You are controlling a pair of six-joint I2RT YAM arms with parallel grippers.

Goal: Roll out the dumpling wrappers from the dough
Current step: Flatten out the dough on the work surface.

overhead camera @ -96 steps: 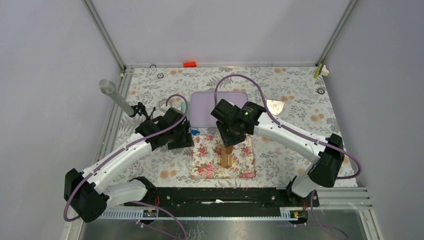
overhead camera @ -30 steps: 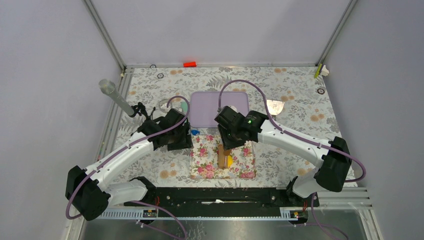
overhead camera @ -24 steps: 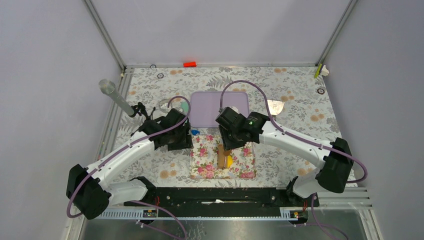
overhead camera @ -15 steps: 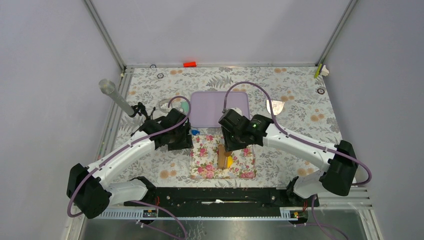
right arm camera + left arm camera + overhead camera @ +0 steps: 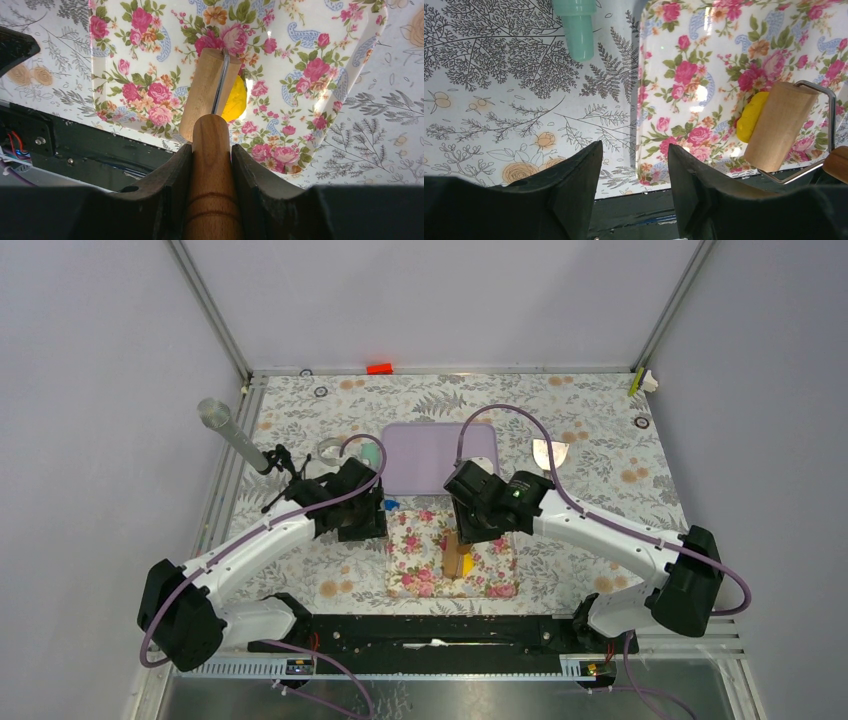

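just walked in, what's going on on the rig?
The right hand is shut on the handle of a small wooden rolling pin, whose barrel lies across a bright yellow dough lump on the rose-patterned rectangular tray. The dough shows as a thick lump beside the barrel, not a thin disc; no finished wrappers are visible. The left hand is open and empty, its fingers straddling the tray's left rim near the front corner.

Left arm [image 5: 250, 545], right arm [image 5: 600, 530]: white link shells, black joint housings and bases. Purple cable [image 5: 500, 408] loops along each. Green LED [image 5: 517, 493] on R wrist. Left gripper [image 5: 634, 147] fingers [image 5: 569, 197] matte black, poss. plastic.
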